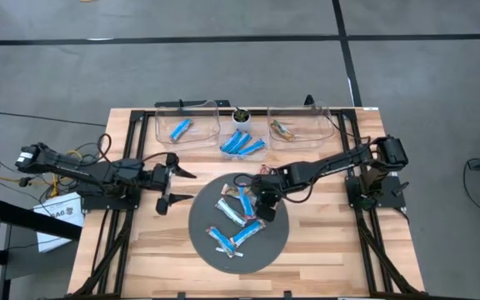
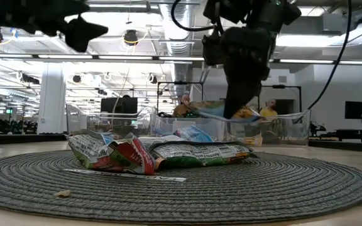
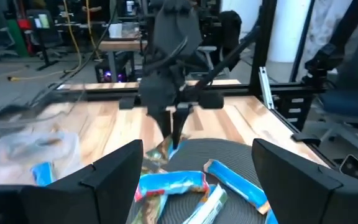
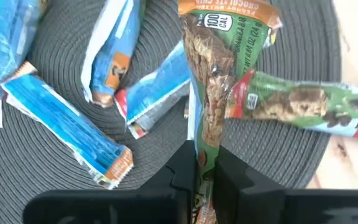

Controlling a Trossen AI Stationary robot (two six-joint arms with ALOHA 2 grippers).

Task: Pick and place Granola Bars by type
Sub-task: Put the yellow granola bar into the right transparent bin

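Several blue granola bars [image 1: 233,218] lie on a round dark woven mat [image 1: 202,218] in the middle of the table. Another green-and-brown bar [image 4: 297,106] lies at the mat's edge. My right gripper [image 4: 207,177] is over the mat's far part, shut on a green-and-brown bar [image 4: 219,74]. My left gripper [image 1: 176,185] stands open and level off the mat's left side, with nothing between its fingers [image 3: 114,177]. It faces the right gripper [image 3: 171,124]. My right gripper pinches the green-and-brown bar between its two fingers near one end [image 4: 205,155]. The fingers slant down from above, and the bar reaches on away from them. In the low view the bar [image 2: 215,112] hangs clear above the mat.
Three clear bins stand at the far edge: the left one [image 1: 207,125] holds a blue bar, the right one [image 1: 307,121] a tan bar. Blue bars [image 1: 242,144] lie in the middle one, in front of a small white plant pot. Black frame rails flank both sides.
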